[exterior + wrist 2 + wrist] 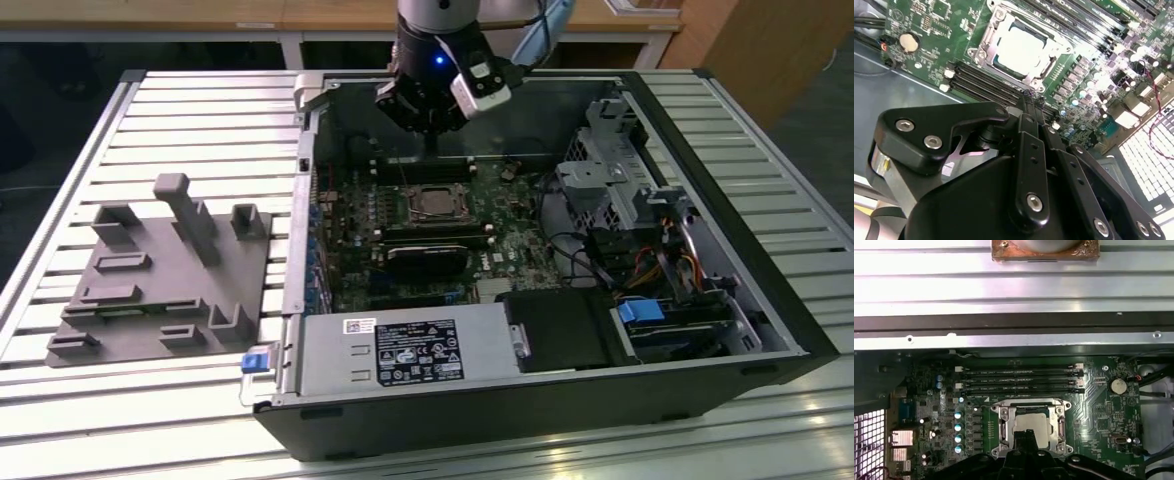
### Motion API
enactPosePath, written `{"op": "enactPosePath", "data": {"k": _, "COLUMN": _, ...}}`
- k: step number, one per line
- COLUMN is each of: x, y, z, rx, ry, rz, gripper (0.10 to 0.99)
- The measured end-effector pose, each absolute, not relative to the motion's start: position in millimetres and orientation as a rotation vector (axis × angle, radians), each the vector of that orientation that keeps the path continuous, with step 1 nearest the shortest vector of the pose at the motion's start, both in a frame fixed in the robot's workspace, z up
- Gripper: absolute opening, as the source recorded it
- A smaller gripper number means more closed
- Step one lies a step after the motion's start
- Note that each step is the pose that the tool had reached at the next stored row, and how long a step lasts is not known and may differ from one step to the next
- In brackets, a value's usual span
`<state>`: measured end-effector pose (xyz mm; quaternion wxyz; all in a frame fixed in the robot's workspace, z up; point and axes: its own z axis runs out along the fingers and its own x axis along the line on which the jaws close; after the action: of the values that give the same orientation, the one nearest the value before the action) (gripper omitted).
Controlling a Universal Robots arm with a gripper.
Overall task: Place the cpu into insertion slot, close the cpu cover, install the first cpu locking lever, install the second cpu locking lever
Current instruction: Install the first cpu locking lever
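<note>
Where the arm hangs: at the upper middle of the exterior view, with the pincer (430, 150) pointing down into the computer case (747, 330).
Pincer: in the second wrist view its fingers (1026, 107) are drawn together with nothing seen between them. The tip is near the socket's edge, by the long black memory slots (984, 82). It does not touch the board.
Case: lies on its side, open upward, on the slatted metal surface (134, 100).
Case contents: a green circuit board (514, 215) in the middle, a silver power box (400, 350) at the lower middle, and a drive cage (614, 170) and bundled cables (641, 265) toward the exterior view's right.
Socket (1002, 437): at the centre of the board, between two banks of memory slots.
Chip (1036, 422): sits flat inside the socket, its silver-grey top showing in both wrist views.
Cover (1029, 406): a silvery frame lying down flat around the chip, the chip showing through its square cut-out.
Levers: how they sit cannot be told.
Tray (160, 290): grey, moulded, at the exterior view's left, beside the case, with upright blocks (180, 205) standing on it.
</note>
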<state>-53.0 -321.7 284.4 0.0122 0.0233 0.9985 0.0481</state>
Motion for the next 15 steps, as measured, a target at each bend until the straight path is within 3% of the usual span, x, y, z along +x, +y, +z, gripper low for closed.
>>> {"op": "enactPosePath", "data": {"k": 15, "x": -65.1, "y": -315.2, "z": 280.3, "rx": 0.072, "ry": 3.113, "rz": 0.15, "gripper": 0.106}}
